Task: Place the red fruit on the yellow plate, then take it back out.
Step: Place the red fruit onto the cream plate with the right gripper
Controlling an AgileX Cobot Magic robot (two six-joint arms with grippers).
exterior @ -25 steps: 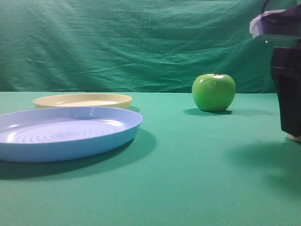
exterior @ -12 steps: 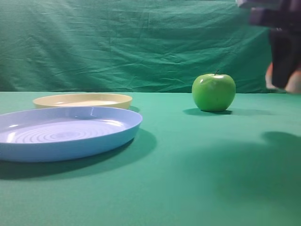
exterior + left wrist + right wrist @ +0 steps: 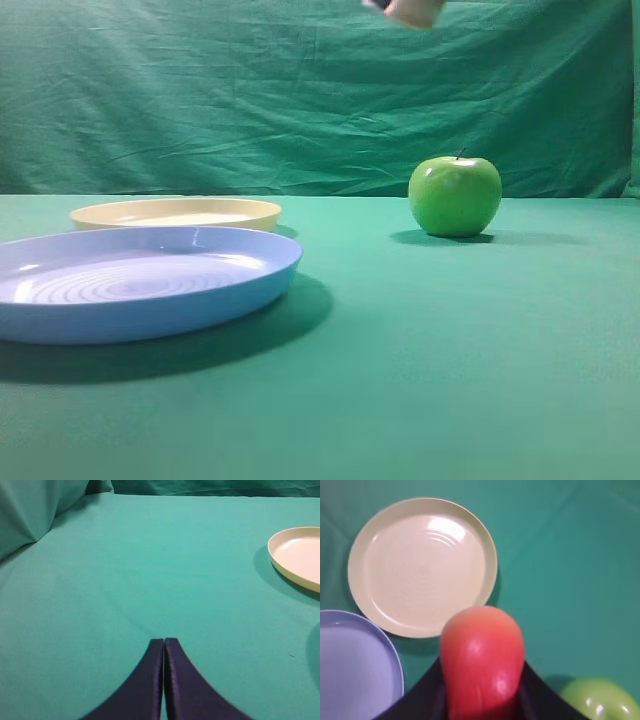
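Red shading to orange, the red fruit point(image 3: 482, 660) sits clamped between the dark jaws of the right gripper point(image 3: 481, 692), seen from the right wrist camera high above the green cloth point(image 3: 440, 350), with the yellow plate point(image 3: 422, 565) empty below and just ahead of it. In the exterior high view only a pale blur of the fruit shows at the top edge, well above everything on the table. Nearest that camera lies the light blue plate point(image 3: 140, 285), also empty; the yellow plate sits just behind it, and the green apple point(image 3: 455, 195) stands apart to the right, before the green backdrop point(image 3: 250, 90). The left gripper point(image 3: 164, 680) hangs over bare cloth with its two fingers pressed together and nothing between them, the yellow plate off to its right. By this showing, the pick-up is done and the carry toward the plate is under way; setting the fruit down on the yellow plate, releasing it, and lifting it back out all appear yet to come.
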